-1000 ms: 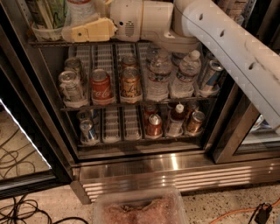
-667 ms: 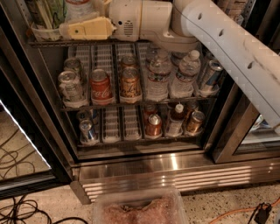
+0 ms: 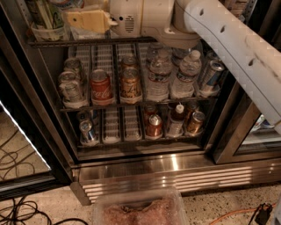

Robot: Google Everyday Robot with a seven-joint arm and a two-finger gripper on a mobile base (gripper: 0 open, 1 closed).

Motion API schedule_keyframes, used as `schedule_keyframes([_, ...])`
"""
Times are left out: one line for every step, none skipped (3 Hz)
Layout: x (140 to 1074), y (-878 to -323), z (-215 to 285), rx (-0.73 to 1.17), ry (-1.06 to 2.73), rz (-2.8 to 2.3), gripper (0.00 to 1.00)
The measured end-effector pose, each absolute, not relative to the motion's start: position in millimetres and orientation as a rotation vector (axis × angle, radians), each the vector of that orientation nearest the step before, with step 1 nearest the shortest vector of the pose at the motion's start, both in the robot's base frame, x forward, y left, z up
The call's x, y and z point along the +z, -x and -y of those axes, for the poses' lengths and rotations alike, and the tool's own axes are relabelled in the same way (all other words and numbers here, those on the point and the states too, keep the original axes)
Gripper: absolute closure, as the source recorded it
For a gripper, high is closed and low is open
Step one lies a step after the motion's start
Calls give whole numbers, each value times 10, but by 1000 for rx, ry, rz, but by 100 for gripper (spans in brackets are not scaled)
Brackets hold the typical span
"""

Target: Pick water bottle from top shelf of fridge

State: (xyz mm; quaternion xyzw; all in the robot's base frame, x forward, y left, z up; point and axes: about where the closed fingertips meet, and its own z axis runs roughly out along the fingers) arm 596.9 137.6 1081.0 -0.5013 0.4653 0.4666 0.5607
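Observation:
The fridge (image 3: 145, 169) stands open with my white arm reaching into it from the right. My gripper (image 3: 87, 19), cream-coloured at its end, is over the top shelf (image 3: 88, 42) at the upper left. Just above it, at the picture's top edge, a small part of the water bottle (image 3: 66, 3) with a pale label shows; the rest is cut off. A clear cup holder (image 3: 44, 31) with a green-striped item stands left of the gripper.
The middle rack holds cans, a red cola can (image 3: 101, 85) and white-capped clear bottles (image 3: 159, 74). The lower rack holds more cans and small bottles (image 3: 176, 121). A clear tub (image 3: 138, 208) sits on the floor in front, with cables (image 3: 17, 206) at the left.
My gripper has risen a little and shifted slightly left above the top shelf. The racks and their drinks have not moved.

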Motion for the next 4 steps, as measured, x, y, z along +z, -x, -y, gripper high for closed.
schedule_keyframes([10839, -5991, -1378, 1100, 1181, -1097, 95])
schedule_keyframes([10819, -5992, -1377, 1102, 1176, -1121, 100])
schedule_keyframes([10878, -5959, -1326, 1102, 1181, -1117, 100])
schedule_keyframes([11058, -5883, -1283, 1098, 1200, -1076, 100])
